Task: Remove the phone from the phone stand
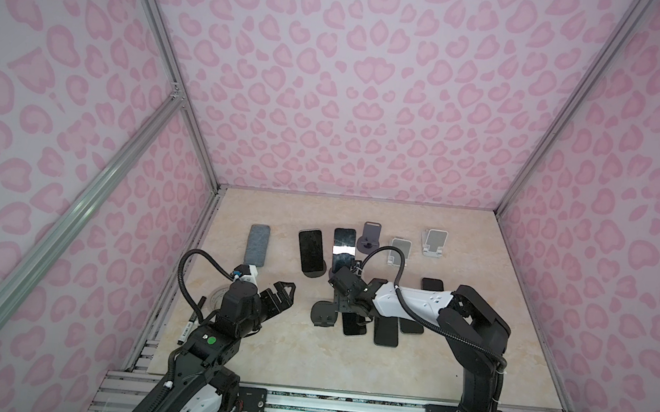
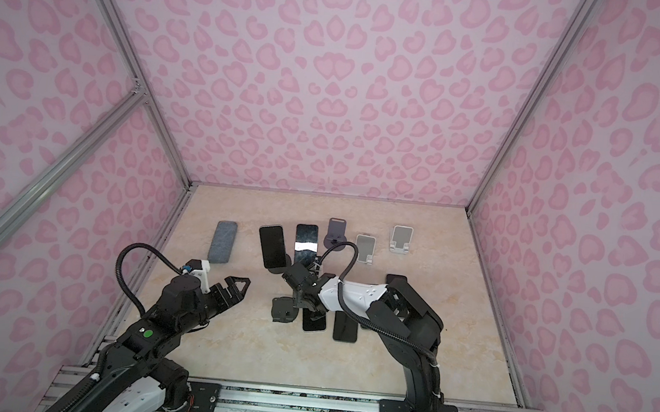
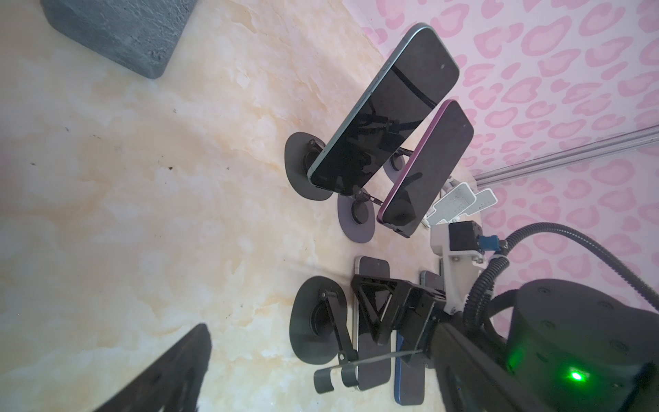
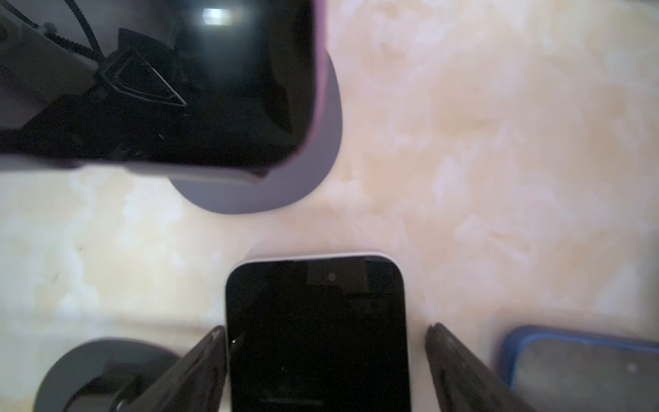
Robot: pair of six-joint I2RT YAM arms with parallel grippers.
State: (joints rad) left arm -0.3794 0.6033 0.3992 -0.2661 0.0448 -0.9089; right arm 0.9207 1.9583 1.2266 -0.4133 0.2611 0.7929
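Note:
A white-edged phone (image 4: 317,331) lies flat on the table beside an empty black phone stand (image 1: 323,314), which also shows in the left wrist view (image 3: 313,321). My right gripper (image 4: 326,331) stands open over this phone's far end. One finger sits at the phone's edge; the other is a clear gap away from it. In both top views the right gripper (image 1: 347,307) points down at the phone (image 2: 314,322). My left gripper (image 1: 284,290) hangs open and empty to the left of the stand.
At the back, a dark phone (image 1: 310,251) and a purple-edged phone (image 1: 343,250) lean on stands. Behind them are a purple stand (image 1: 371,236) and two white stands (image 1: 401,250). More phones (image 1: 386,332) lie flat, one of them blue-cased (image 4: 585,367). A grey block (image 1: 257,245) lies at the left.

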